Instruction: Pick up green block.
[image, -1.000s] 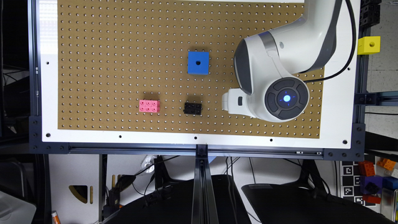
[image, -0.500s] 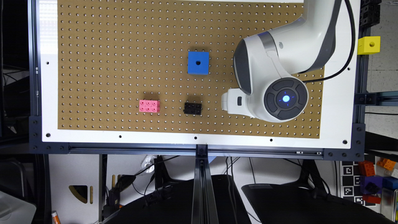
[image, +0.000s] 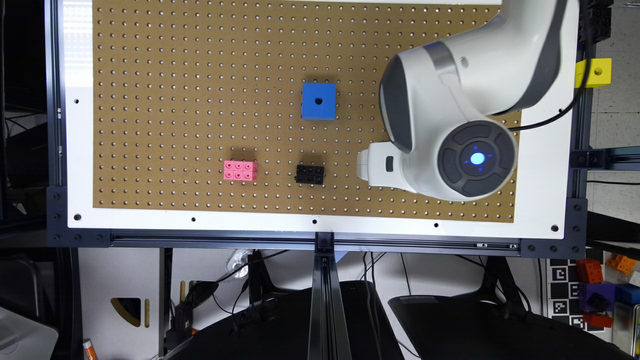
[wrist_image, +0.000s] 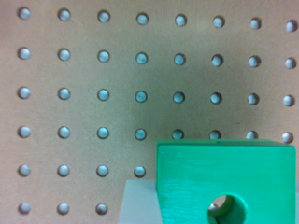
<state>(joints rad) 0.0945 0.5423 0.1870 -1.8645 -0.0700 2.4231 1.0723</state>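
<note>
Three small things lie bare on the pegboard (image: 200, 100) in the exterior view: a blue cube (image: 318, 101), a pink brick (image: 240, 170) and a black brick (image: 309, 174), with a yellow cube (image: 597, 73) off the board's edge at the exterior view's right. The arm's white wrist (image: 440, 145) hangs over the board toward that right side, a little higher than it was half a second and a second ago; nothing on the board has shifted. In the wrist view the green block (wrist_image: 227, 182) is held close under the camera, above the board, its round hole (wrist_image: 227, 208) facing up, a pale strip just beside it. The gripper is closed on the block. The block looks rigid, light and smooth-sided (probably plastic, so a little slick); I would keep pinching two opposite flat side faces, low and square.
</note>
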